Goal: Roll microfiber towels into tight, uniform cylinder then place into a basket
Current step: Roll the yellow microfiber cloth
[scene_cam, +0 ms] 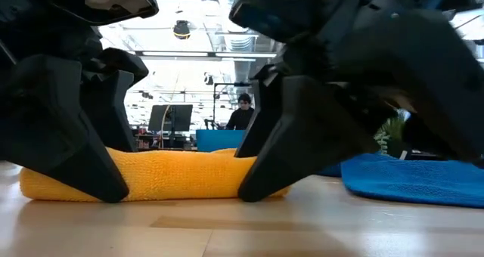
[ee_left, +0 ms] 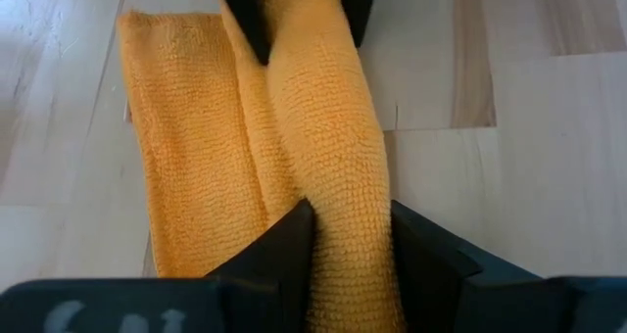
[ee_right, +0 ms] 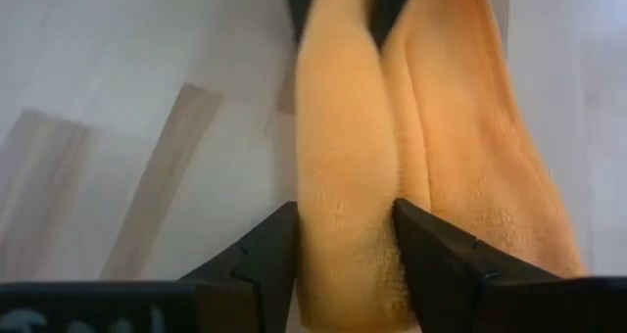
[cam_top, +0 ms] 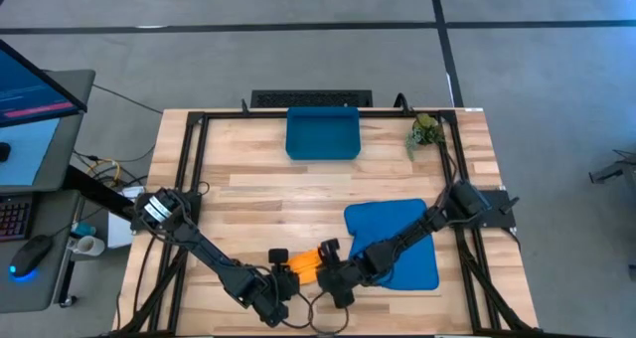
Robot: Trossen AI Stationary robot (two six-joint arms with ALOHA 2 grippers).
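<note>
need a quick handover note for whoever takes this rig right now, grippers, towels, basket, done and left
Left gripper: shut on one end of the orange towel roll, near table edge.
Right gripper: closing on the roll's other end.
Orange towel: partly rolled, a flat flap beside the roll.
Blue towel: flat, unrolled, under the right arm.
Basket: far edge, no towel in it.
Done: orange roll started.
Left: finish it, basket it, then roll the blue.

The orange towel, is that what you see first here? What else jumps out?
Yes: the orange towel lies half rolled at the table's near edge, pinched at one end by the left gripper, with the right gripper closing on the other. Beside it the blue towel lies flat under the right arm. The basket waits at the far edge.
</note>
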